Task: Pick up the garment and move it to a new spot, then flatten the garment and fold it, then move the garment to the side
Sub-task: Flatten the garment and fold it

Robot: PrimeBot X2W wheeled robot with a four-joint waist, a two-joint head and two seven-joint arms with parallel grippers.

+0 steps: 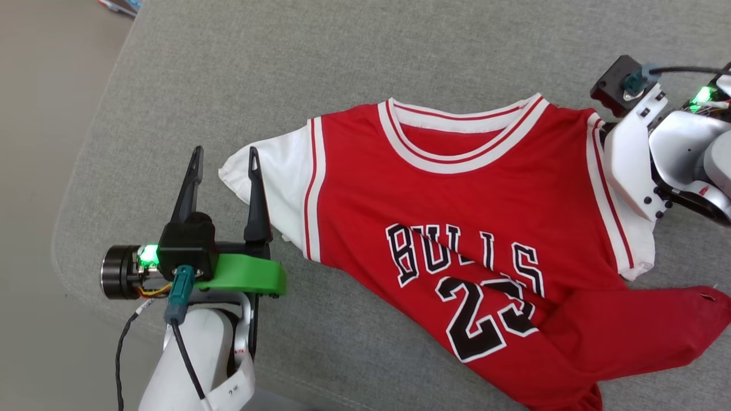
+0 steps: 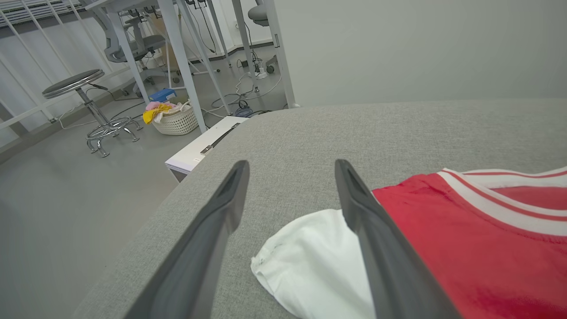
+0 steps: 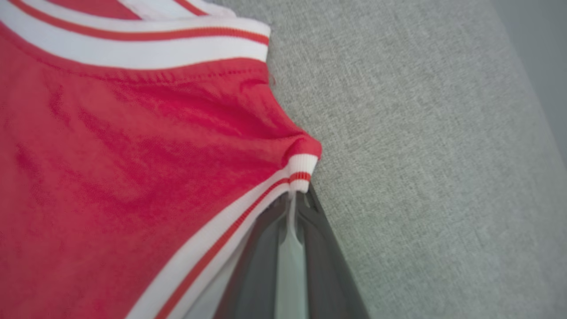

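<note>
On the grey cushion, the garment lies number-side up. Its long axis slants from the collar to a hem that is folded over and cut off by the head view's edge. Left of the collar the left gripper stands spread above the cushion with the tip of the white sleeve below its fingers, needing to come down before it closes; right of the collar the right gripper pinches the striped shoulder trim, how deep I cannot tell.

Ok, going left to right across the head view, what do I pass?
Floor → left pincer → garment, white sleeve first, then collar → right arm.
</note>
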